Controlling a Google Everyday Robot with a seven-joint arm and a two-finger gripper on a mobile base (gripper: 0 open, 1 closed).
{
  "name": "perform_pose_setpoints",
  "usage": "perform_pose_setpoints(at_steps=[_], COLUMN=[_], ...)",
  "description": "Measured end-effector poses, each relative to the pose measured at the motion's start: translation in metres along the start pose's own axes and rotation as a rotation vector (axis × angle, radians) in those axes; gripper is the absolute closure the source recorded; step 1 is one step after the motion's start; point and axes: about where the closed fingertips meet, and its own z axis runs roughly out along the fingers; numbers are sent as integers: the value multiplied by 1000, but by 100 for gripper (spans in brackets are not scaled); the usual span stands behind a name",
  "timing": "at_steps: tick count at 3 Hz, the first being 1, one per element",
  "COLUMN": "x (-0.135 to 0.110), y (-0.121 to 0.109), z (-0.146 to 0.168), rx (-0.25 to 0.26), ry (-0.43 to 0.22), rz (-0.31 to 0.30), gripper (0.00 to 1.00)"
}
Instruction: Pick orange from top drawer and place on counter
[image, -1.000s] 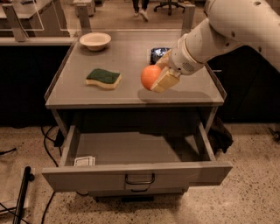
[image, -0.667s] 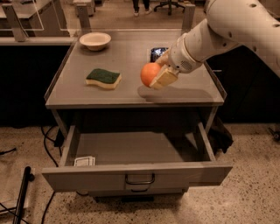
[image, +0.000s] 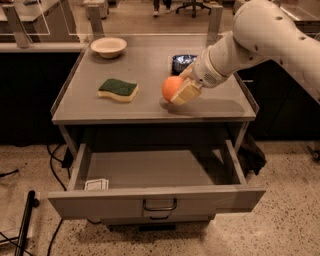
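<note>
End effector (image: 179, 92) clasping orange (image: 170, 87) low over grey worktop (image: 150, 65) right front, green-and-yellow sponge (image: 118, 90) to the left, bowl (image: 108, 47) back left, top drawer (image: 150, 201) pulled open below

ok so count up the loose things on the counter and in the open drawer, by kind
round bright-orange fruit: 1, held over the grey metal counter by the gripper, jaws shut on it
green-and-yellow sponge: 1
cream round bowl: 1
dark shiny packet: 1
small white flat item in the grey top drawer: 1
total: 5
</note>
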Motion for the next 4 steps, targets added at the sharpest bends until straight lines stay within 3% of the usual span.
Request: perform_pose_setpoints(at_steps=[3, 4], x=[21, 22], y=[2, 2], z=[20, 21], rx=[-29, -32], ry=[31, 33], rz=[52, 54], gripper=[100, 81])
